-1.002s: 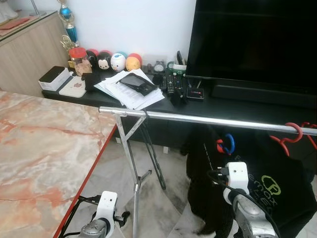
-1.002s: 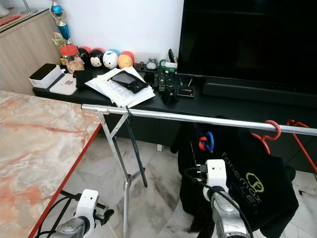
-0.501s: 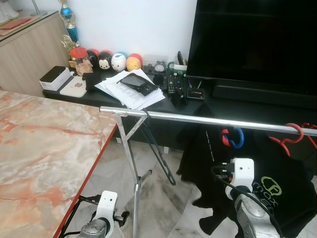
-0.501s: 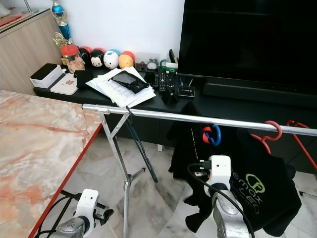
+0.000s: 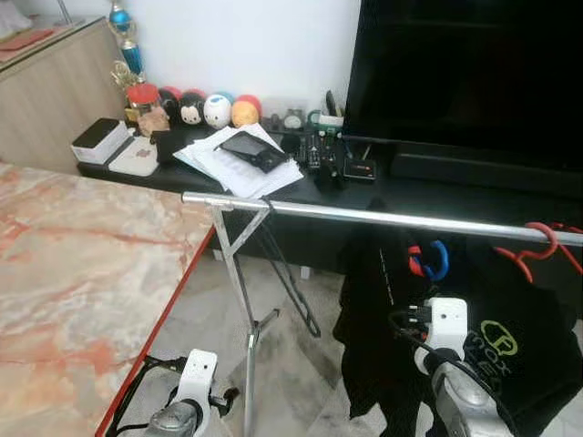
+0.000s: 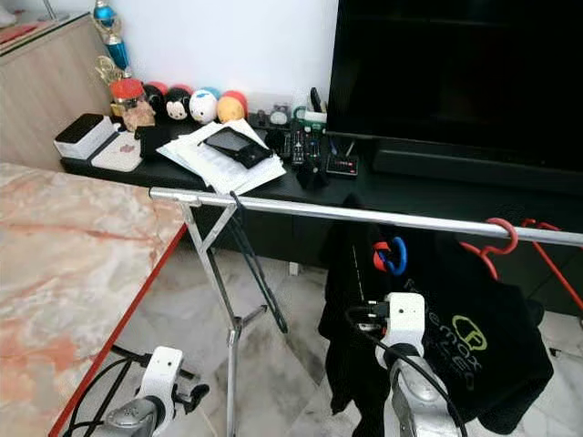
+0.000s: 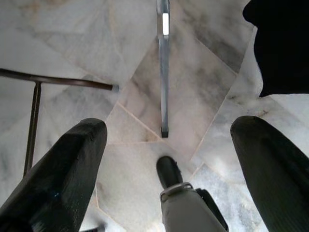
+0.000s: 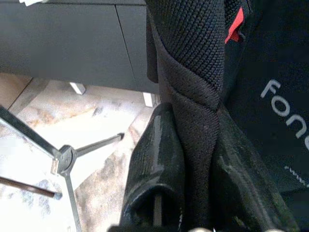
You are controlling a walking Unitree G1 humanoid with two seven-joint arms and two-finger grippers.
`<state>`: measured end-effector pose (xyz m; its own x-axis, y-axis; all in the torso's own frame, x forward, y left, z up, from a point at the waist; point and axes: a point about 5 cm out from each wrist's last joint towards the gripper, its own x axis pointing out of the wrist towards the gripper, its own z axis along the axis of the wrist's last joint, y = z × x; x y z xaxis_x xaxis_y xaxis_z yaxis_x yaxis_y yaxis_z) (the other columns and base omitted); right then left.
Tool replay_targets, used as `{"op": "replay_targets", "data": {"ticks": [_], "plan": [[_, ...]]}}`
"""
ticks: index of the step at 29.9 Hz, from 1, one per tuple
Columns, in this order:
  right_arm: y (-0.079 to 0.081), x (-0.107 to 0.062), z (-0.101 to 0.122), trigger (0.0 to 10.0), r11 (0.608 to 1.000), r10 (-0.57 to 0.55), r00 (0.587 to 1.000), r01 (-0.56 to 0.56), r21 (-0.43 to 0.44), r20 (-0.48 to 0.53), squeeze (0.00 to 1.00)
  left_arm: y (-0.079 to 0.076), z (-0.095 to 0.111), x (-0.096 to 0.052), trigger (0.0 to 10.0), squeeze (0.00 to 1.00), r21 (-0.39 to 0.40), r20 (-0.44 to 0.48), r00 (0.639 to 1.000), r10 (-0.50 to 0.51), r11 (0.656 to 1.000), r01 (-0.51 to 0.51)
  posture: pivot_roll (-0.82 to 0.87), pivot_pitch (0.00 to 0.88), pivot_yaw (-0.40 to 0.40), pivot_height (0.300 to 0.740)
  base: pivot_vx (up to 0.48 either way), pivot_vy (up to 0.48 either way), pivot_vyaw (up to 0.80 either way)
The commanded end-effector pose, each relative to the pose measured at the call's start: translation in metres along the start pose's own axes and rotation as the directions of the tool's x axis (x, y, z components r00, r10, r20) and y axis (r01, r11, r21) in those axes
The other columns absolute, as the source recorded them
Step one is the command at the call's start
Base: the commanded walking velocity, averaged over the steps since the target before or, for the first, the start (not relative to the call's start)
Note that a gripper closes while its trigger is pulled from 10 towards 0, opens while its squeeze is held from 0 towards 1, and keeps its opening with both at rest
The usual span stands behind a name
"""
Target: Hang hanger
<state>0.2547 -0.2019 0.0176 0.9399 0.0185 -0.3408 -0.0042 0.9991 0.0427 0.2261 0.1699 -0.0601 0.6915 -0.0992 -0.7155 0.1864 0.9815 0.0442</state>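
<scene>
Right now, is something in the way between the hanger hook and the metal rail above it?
Nothing visible blocks it. The red-and-blue hanger hook sits just below a bare stretch of the rail, held up by the right claw. The red hangers hang further along.

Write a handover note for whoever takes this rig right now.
Right tool: shut on the black shirt, which hangs on the hanger with the red and blue hook.
Left tool: open, idle, high over the floor by the rack's leg.
The hook sits just below the silver rail, not over it. A red hanger already hangs further right.
Done: shirt and hanger lifted to the rail.
Left: raise the hook over the rail, seat it, release.
</scene>
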Motion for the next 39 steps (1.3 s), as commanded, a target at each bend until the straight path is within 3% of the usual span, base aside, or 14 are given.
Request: {"op": "replay_targets", "data": {"ticks": [1, 39], "plan": [[-0.0028, -0.0003, 0.0063, 10.0, 1.0, -0.009, 1.0, 0.009, -0.005, 0.027, 0.0, 0.0006, -0.007, -0.0015, 10.0, 0.0, 0.007, -0.029, 1.0, 0.0, 1.0, 0.001, -0.11, 0.0, 0.016, 0.74, -0.311, 0.0, 0.0], [-0.0031, 0.0041, 0.0131, 10.0, 1.0, -0.015, 1.0, 0.016, -0.011, 0.027, 0.0, 0.0018, -0.0027, -0.0005, 10.0, 0.0, -0.002, -0.018, 1.0, 0.004, 1.0, -0.004, -0.1, 0.0, 0.011, 0.74, -0.356, 0.0, 0.0]]}}
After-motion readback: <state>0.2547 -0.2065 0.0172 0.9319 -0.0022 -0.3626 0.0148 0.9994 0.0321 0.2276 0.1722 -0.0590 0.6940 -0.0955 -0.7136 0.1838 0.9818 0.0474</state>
